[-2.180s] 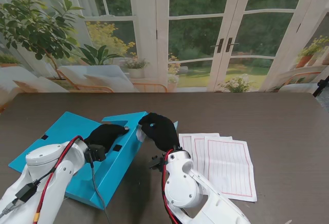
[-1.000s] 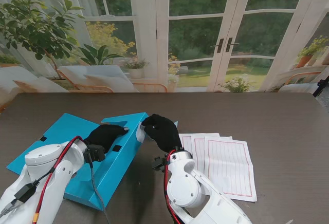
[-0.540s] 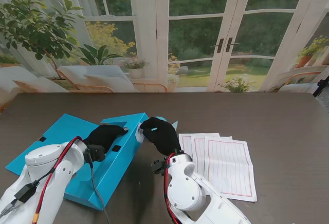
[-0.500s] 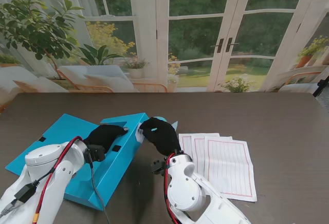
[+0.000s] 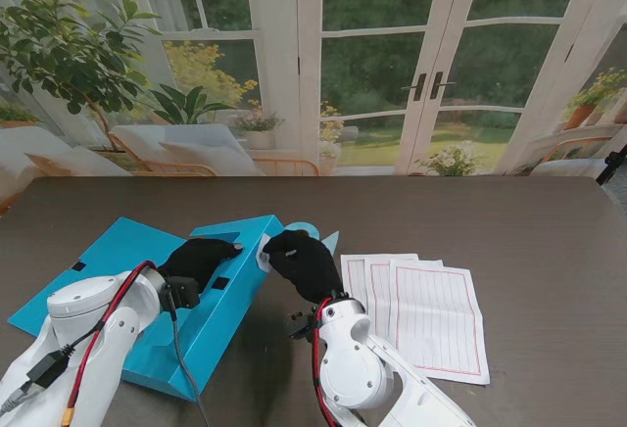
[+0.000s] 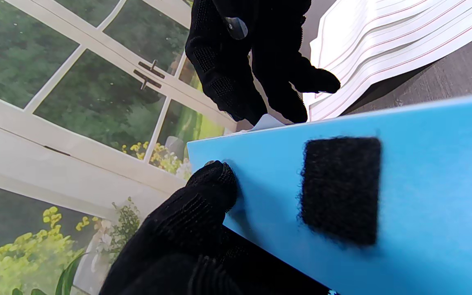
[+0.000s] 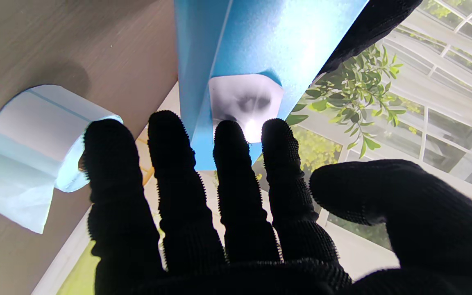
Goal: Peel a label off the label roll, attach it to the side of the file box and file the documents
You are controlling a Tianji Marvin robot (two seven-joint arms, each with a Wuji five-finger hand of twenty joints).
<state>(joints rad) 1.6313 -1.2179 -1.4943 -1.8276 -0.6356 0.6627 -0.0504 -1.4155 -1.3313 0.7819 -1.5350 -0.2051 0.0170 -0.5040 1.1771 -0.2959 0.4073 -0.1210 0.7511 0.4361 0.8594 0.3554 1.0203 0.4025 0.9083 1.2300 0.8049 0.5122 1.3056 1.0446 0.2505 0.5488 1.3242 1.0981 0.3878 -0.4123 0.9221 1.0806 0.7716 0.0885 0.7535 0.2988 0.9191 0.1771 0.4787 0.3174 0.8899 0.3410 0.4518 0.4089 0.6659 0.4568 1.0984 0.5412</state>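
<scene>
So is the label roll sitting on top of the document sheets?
No, in the right wrist view the label roll rests on the bare brown table, with none of the sheets under it.

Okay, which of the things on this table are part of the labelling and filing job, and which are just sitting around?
Part of the job:
- blue file box, steadied by the left robot hand
- white label on the box side, at the right robot hand
- label roll
- lined documents

Just around:
- nothing else visible on the table
- potted plant in the backdrop
</scene>
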